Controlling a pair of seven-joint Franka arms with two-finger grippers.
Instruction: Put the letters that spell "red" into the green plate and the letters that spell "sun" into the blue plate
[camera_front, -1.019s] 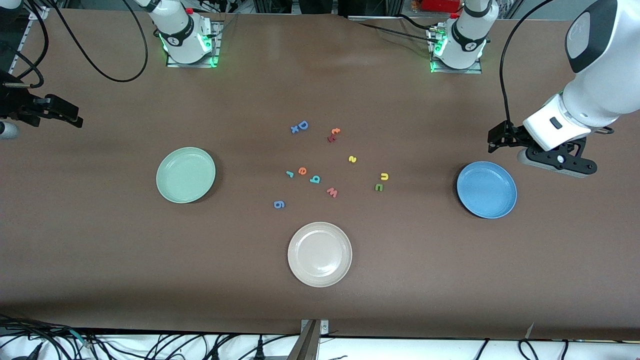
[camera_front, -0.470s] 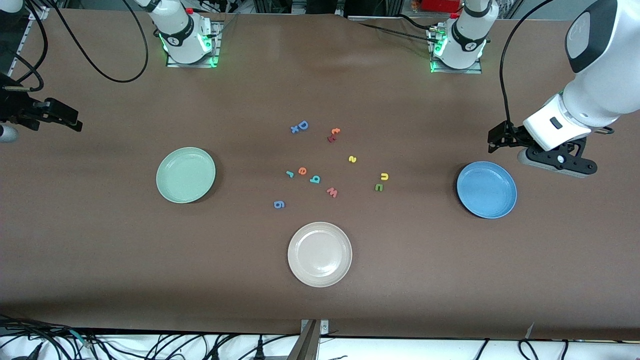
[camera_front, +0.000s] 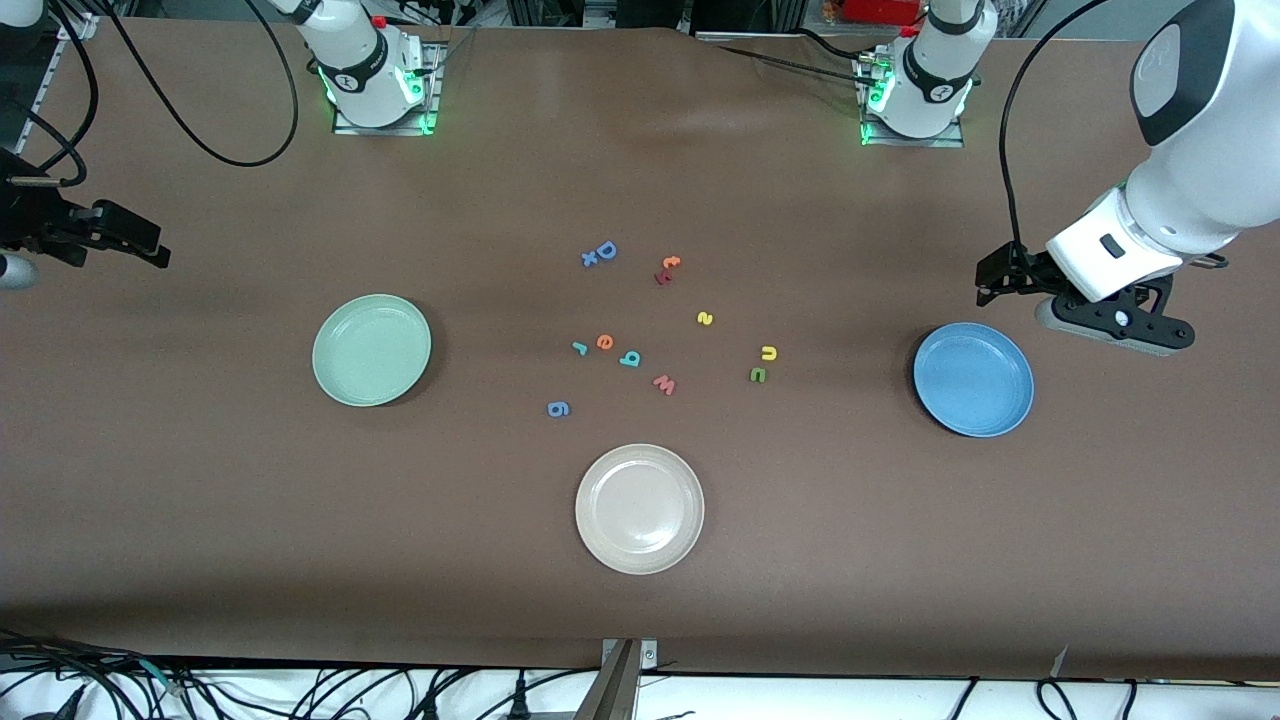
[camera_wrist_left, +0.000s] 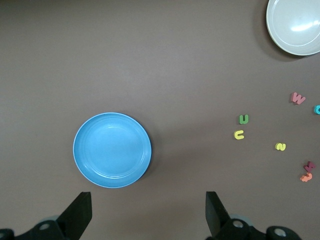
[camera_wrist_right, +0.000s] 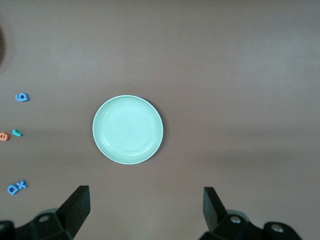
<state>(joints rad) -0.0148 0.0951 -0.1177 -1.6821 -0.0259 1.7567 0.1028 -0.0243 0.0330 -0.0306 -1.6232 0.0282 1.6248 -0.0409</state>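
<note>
- Since a second ago my right pincer (camera_front: 110, 238) has edged inward along the bench (camera_front: 200, 520) edge, jaws wide; my left pincer (camera_front: 1085, 300) waits, wide, just beside the blue plate (camera_front: 973, 379).
- Letters lie mid-bench: r (camera_front: 579, 348), e (camera_front: 604, 342), d (camera_front: 630, 358), s (camera_front: 705, 318), u (camera_front: 768, 353), n (camera_front: 758, 375), well apart from the green plate (camera_front: 371, 349).

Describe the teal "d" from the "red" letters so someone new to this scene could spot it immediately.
Start at the beige-white plate nearest the front camera; the loose letters lie just farther from it. The teal "d" sits in a short row with the orange "e" and thin teal "r", beside the pinkish "w". It is smaller than the blue "D".
</note>
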